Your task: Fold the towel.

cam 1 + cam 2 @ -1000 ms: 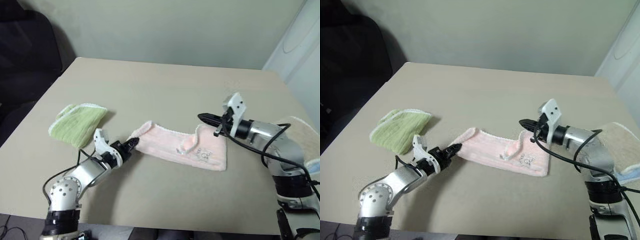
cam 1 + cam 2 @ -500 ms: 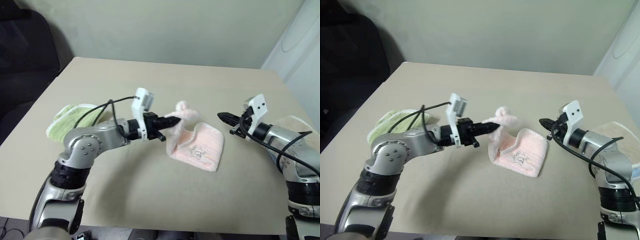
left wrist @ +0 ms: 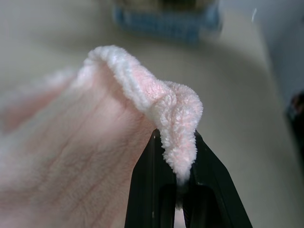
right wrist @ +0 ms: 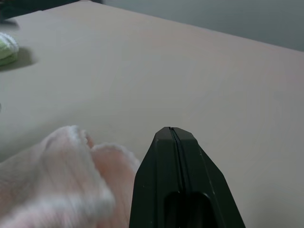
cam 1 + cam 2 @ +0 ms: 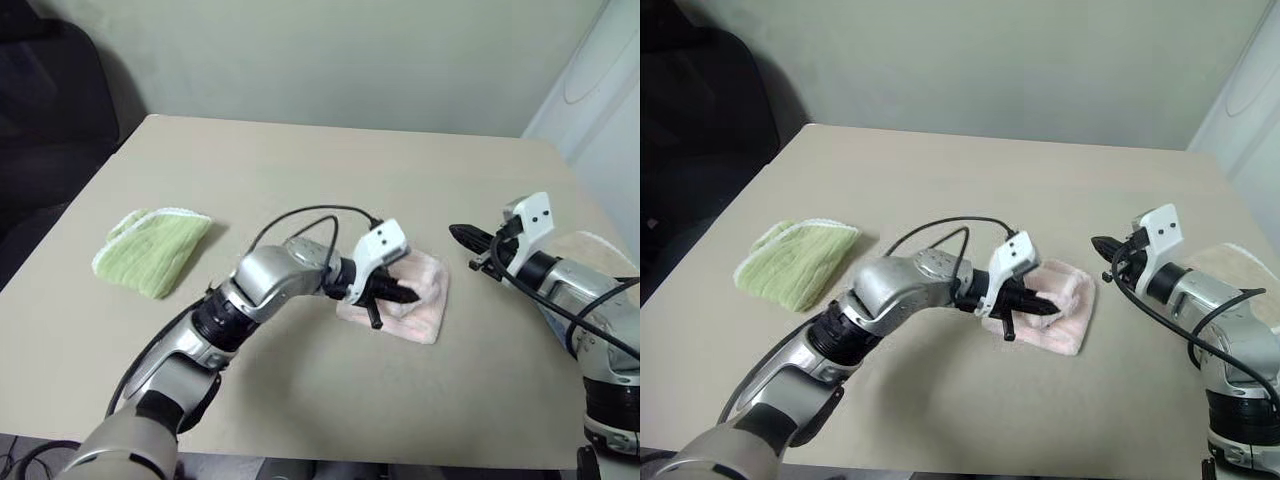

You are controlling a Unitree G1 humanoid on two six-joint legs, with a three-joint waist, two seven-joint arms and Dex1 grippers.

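1. Starting on the left: the green towel sits on the table, well apart from the action, so we don't expect it to get in the way.

2. Our left gripper is pinched tight on the towel; in the left wrist view a bunched pink edge sits right between the two black fingers. The left arm is swung across to our right, elbow out, with the gripper angled down over the pink pile.

3. The towel is on the table between the two grippers, roughly doubled over, and it looks lumpy rather than flat.

4. What we'd worry about here: the pinch is on a puckered bit of edge, so if we let go like this, the top layer could land crooked or spring back and undo the fold. If we drag before releasing, the whole pile may slide, since nothing pins it down.

5. The terry loops could also snag on the fingers when they open, so the corner might lift back up with the gripper.

6. Our right gripper is closed with nothing in it, just beside the towel's right edge and not touching it. That arm is bent with the gripper pointing leftward, near level. It's close enough that a careless sweep could nudge the fold.

7. The beige towel at the far right lies under the right arm, which might brush it.
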